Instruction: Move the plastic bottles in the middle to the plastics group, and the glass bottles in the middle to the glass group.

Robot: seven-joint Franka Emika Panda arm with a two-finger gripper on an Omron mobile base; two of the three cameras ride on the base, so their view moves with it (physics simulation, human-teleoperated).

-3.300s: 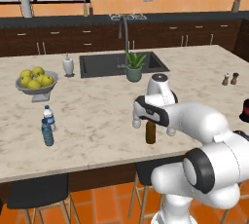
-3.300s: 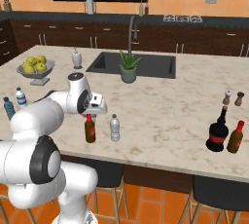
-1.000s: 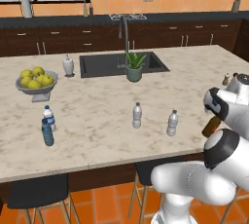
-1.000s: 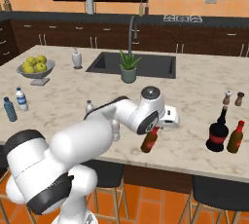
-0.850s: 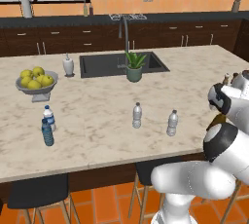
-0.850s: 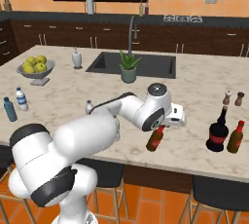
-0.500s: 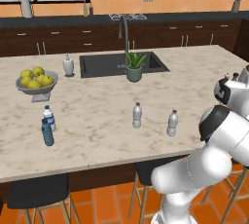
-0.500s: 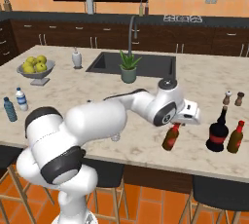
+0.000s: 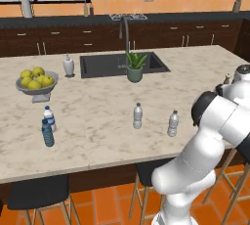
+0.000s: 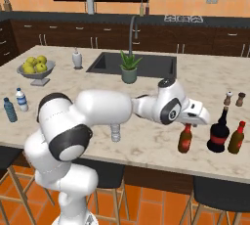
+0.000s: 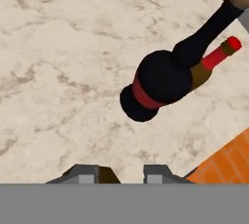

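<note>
My gripper [image 10: 188,123] is shut on the neck of the dark brown glass bottle [image 10: 185,139], upright and low over the counter, just left of the glass group. That group is a round dark bottle [image 10: 218,131] [image 11: 155,84] and a brown red-capped bottle [image 10: 237,138] [image 11: 214,60]. In the hand view a brown sliver of the held bottle shows between my fingertips [image 11: 80,174]. Two clear plastic bottles [image 9: 138,116] [image 9: 173,123] stand mid-counter. The plastics group, a blue-labelled bottle [image 9: 48,118] and a blue-tinted one [image 9: 47,133], stands far left.
Salt and pepper shakers [image 10: 228,98] stand behind the glass group. A potted plant [image 10: 129,68] and the sink [image 10: 134,64] lie at the back, with a fruit bowl [image 9: 35,80] and a soap dispenser [image 9: 68,65] to the left. The counter's front edge runs close to the held bottle.
The arm has swung to the right with the brown bottle in its grip, from the middle of the counter to beside the glass group. The plastic bottles have stayed put.
</note>
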